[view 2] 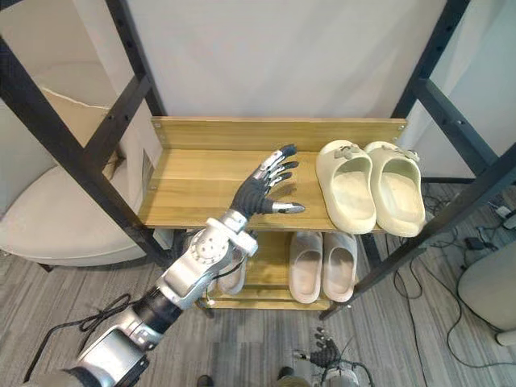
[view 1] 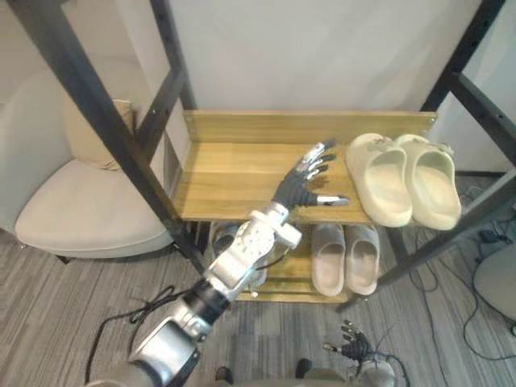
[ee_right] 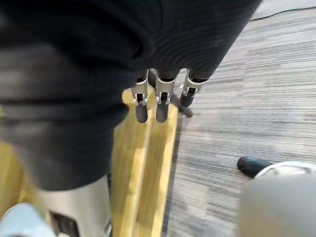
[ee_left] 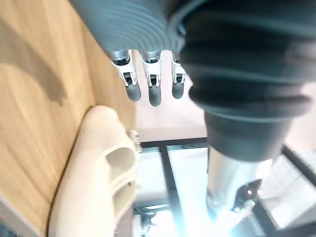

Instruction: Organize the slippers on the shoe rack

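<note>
Around it all, a black metal frame [view 1: 89, 105]. Well apart on the little-finger side of the left hand [view 1: 306, 181], a pale armchair [view 1: 89, 210]. Directly under and ahead of that hand, a two-shelf wooden shoe rack [view 1: 266, 126], its upper shelf bare beneath the palm. On the thumb side of the hand, just beside it on the same shelf, a pair of cream slippers [view 1: 379, 181], set side by side and touching, long axes running from the front edge to the back wall, toes to the wall, roughly in line with the outstretched fingers. Below the hand on the lower shelf, toward the thumb side, a pair of grey slippers [view 1: 345, 258], lying the same way. Partly hidden behind the forearm, another pale shoe, too covered to name further. Left hand open and empty, fingers [ee_left: 154, 91] straight and spread, thumb pointing at the nearer cream slipper, close to its edge but seemingly not touching. Far lower, down by the floor and back toward the body, right hand [view 1: 352, 345], fingers hanging relaxed, nothing held. Left hand by far the nearer to both pairs. Probably only a short sideways shift toward the thumb side needed to meet the cream pair.
</note>
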{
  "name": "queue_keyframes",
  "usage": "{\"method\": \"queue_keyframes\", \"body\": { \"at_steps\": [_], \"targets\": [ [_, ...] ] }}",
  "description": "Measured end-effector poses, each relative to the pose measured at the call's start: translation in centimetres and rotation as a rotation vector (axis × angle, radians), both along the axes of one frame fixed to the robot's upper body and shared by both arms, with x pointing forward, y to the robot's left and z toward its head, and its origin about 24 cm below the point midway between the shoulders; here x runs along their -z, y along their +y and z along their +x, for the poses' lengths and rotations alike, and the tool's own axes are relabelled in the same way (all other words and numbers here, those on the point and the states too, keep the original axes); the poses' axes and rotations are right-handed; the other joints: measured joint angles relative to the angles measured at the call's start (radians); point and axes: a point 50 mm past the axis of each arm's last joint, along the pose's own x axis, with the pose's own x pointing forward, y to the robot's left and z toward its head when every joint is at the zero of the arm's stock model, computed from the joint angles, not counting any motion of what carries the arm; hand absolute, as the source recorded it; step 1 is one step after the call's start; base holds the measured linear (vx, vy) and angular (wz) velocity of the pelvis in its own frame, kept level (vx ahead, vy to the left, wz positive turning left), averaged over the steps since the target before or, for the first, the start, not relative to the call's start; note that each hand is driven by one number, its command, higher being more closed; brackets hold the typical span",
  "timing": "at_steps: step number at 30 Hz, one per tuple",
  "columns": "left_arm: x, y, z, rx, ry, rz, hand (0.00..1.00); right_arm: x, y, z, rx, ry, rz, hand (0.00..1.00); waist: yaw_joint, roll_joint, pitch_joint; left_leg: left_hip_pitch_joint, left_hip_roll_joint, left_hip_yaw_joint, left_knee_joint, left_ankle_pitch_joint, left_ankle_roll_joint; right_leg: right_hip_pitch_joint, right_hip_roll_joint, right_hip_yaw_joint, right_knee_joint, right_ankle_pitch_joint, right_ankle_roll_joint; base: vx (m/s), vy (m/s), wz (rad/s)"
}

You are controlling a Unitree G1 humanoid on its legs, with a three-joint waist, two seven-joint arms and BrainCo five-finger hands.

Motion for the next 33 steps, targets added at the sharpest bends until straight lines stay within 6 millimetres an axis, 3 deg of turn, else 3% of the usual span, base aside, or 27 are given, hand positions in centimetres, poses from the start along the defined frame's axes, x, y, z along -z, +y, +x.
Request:
{"method": "queue_keyframes", "body": {
  "at_steps": [4,9,15,22,29,33],
  "targets": [
    [1.1,1.3,-2.8,0.078,0.059,-0.082,0.00,0.0,0.2,0.0,-0.025,0.001,0.003,0.00,0.039,0.010,-0.004,-0.011,-0.001,-0.021,0.017,-0.007,0.005,-0.004,-0.005,-0.010,0.024,-0.011,0.003,-0.04,0.005,0.13],
    [5.6,4.1,-5.4,0.057,0.237,-0.069,0.00,0.1,0.6,0.0,-0.053,0.005,0.020,0.00,0.058,0.022,-0.014,-0.013,0.000,-0.024,0.031,-0.007,0.005,-0.004,-0.007,-0.010,0.037,-0.014,-0.001,-0.05,0.006,0.01],
    [11.0,6.9,-7.3,-0.061,0.458,-0.032,0.00,0.2,0.7,-0.2,-0.067,0.018,0.019,0.00,0.083,0.015,-0.030,-0.017,-0.001,-0.056,0.032,-0.004,0.004,-0.003,-0.010,-0.042,0.050,-0.032,0.006,-0.04,-0.008,0.14],
    [19.9,12.2,-10.0,-0.297,0.765,0.271,0.00,0.7,0.8,-0.8,-0.086,0.054,0.008,0.00,0.102,-0.005,-0.055,-0.048,-0.009,-0.108,0.030,0.003,0.003,-0.004,-0.014,-0.090,0.048,-0.035,0.008,0.01,-0.009,0.21],
    [24.3,15.6,-12.4,-0.466,0.939,0.482,0.00,0.5,1.2,-0.2,-0.097,0.040,0.022,0.00,0.104,-0.018,-0.058,-0.049,-0.016,-0.118,0.026,0.004,0.005,0.000,-0.018,-0.100,0.042,-0.036,0.009,0.03,0.001,0.04],
    [25.7,17.1,-13.7,-0.557,1.013,0.560,0.00,0.4,1.3,0.4,-0.097,0.025,0.019,0.00,0.104,-0.024,-0.055,-0.048,-0.017,-0.125,0.026,0.004,0.005,0.006,-0.018,-0.107,0.040,-0.035,0.009,0.00,-0.004,0.05]
  ]
}}
